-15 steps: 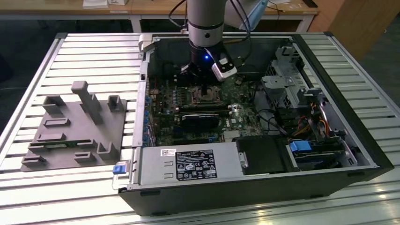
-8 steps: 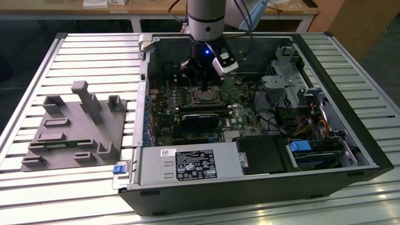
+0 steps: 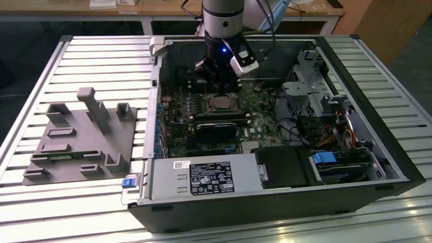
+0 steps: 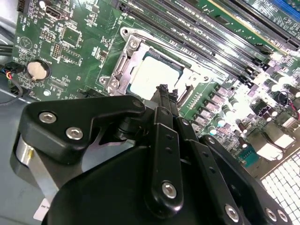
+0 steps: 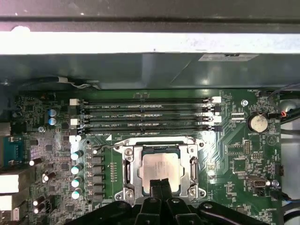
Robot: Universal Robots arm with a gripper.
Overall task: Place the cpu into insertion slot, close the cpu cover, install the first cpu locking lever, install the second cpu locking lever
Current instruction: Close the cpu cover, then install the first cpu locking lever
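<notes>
— Silvery cpu (image 5: 161,165) sits in the insertion slot (image 5: 120,194), cpu cover (image 5: 191,164) looking down round it?
— Yes. Your end effector (image 5: 159,183) is pinched closed on nothing (tips by the cover's edge). In the exterior view the cpu lies at its six o'clock. Press straight, gently.
</notes>
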